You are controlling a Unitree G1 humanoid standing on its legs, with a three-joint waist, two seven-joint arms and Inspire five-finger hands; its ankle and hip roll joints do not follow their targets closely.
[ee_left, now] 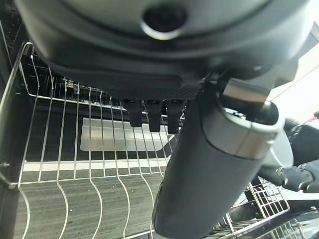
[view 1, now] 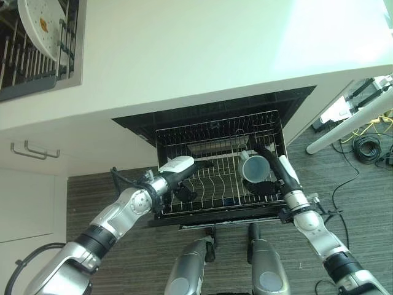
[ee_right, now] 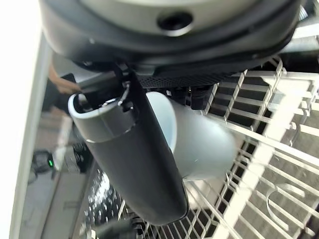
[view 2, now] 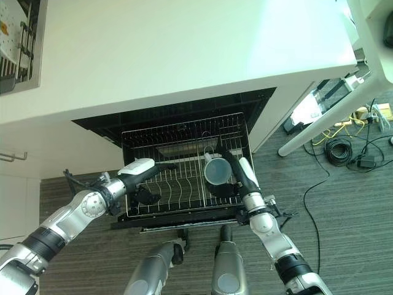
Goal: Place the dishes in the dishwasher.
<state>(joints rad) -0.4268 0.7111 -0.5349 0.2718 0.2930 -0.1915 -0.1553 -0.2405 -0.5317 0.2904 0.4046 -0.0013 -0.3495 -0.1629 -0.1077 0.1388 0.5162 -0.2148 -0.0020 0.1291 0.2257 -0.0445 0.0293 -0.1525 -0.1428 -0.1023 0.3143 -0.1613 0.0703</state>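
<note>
A wire dishwasher rack (view 1: 218,161) is seen pulled out from under a white counter (view 1: 202,55), above a grey striped floor (view 1: 92,190). A pale grey mug (view 1: 255,168) is found at the right side of the rack, lying tilted with its opening turned toward the front and upward.

The right hand (view 1: 268,186) is placed inside the rack at the mug. In the right wrist view the mug (ee_right: 199,139) is seen directly against the hand (ee_right: 134,154), with the thumb laid across its rim and the short fingers (ee_right: 197,97) resting on its wall, but the hand is open, not closed around the mug. The mug is touching the wires of the rack (ee_right: 264,149).

The left hand (view 1: 184,184) is held over the left part of the rack, with its white-covered back turned upward. In the left wrist view the fingers (ee_left: 149,112) are seen curled in a short row above the wires (ee_left: 75,149), and nothing is held between them and the thumb.

On the counter, at the far left corner, a drying rack (view 1: 37,61) is set, and a white plate (view 1: 40,24) with an orange mark is standing in it. Cabinet handles (view 1: 34,149) are seen below the counter at the left.
</note>
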